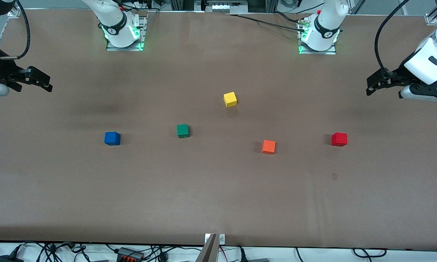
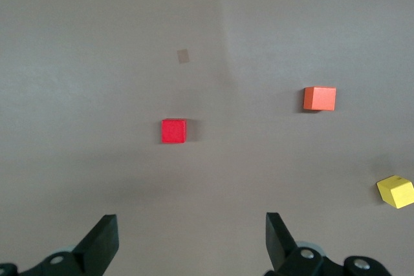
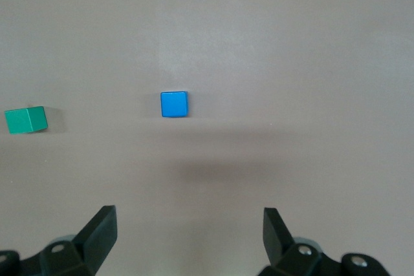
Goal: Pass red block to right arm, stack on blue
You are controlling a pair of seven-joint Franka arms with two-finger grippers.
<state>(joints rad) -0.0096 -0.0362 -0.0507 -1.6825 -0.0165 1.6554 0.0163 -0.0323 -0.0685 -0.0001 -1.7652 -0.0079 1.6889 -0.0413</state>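
The red block (image 1: pixel 339 139) sits on the brown table toward the left arm's end; it also shows in the left wrist view (image 2: pixel 173 130). The blue block (image 1: pixel 112 138) sits toward the right arm's end and shows in the right wrist view (image 3: pixel 174 104). My left gripper (image 1: pixel 372 87) hangs open and empty over bare table at its end, apart from the red block; its jaws (image 2: pixel 192 244) stand wide. My right gripper (image 1: pixel 45 84) hangs open and empty over bare table at its end, apart from the blue block, jaws (image 3: pixel 189 240) wide.
A green block (image 1: pixel 182 130), an orange block (image 1: pixel 268 146) and a yellow block (image 1: pixel 230 99) lie between the red and blue ones. The yellow one is farthest from the front camera. A small dark mark (image 1: pixel 334 176) lies on the table nearer the camera than the red block.
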